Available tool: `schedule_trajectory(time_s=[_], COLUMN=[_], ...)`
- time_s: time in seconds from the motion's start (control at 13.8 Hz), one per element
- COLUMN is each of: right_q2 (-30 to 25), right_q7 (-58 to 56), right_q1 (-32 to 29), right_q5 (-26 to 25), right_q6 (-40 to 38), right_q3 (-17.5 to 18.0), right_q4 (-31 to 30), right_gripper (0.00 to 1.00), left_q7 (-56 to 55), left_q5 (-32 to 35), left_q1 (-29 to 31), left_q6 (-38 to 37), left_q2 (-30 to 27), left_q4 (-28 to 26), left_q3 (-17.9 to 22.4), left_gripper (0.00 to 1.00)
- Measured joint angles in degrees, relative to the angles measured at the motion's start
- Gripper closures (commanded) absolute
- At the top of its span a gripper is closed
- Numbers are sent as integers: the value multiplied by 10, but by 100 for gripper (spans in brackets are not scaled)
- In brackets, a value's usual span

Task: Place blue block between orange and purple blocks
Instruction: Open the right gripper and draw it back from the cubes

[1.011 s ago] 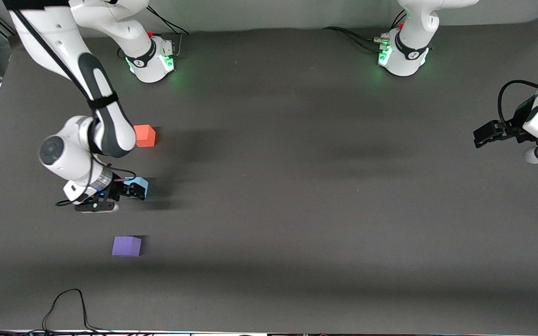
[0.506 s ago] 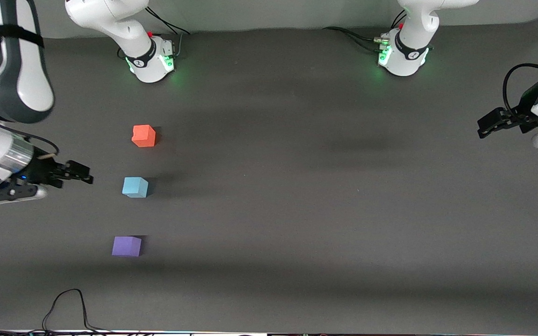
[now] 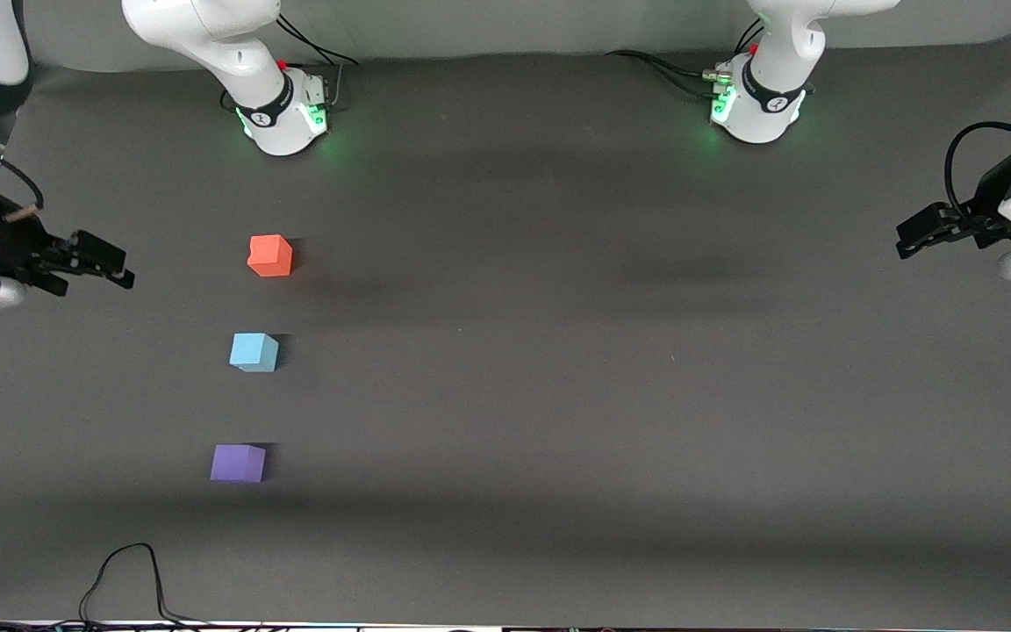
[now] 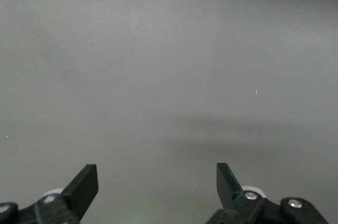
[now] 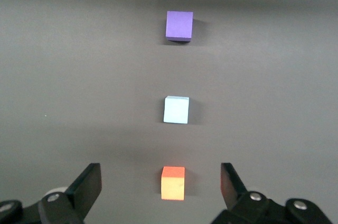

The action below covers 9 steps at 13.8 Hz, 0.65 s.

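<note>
Resting free of fingers [image 5: 88, 183] — blue block [image 3: 253, 352].

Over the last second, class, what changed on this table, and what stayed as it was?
The right gripper let go of the blue block, then drew back, open, toward the right arm's end of the table. The blue block, orange block and purple block stayed put. The left gripper barely shifted, waiting.

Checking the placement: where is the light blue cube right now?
In the front view, the light sky-blue matte cube sits on the table toward the right arm's end, between the orange-red cube and the nearer violet-purple cube, touching neither.
</note>
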Motion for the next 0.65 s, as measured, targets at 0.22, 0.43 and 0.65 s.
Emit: schedule_trajectory(time_s=[0.22, 0.43, 0.65], right_q2=[-34, -55, -58], right_q7=[8, 10, 12], right_q1=[-82, -124, -125], right_q5=[-5, -5, -5], right_q6=[-11, -26, -28], right_q3=[88, 128, 127], right_q4=[-8, -18, -25], right_gripper=[0, 0, 0], left_q7=[-2, -13, -15], left_q5=[0, 0, 0], left_q1=[0, -1, -1], left_q6=[0, 0, 0], left_q2=[0, 0, 0], left_q4=[0, 0, 0], left_q3=[-2, -3, -4], left_gripper=[0, 0, 0])
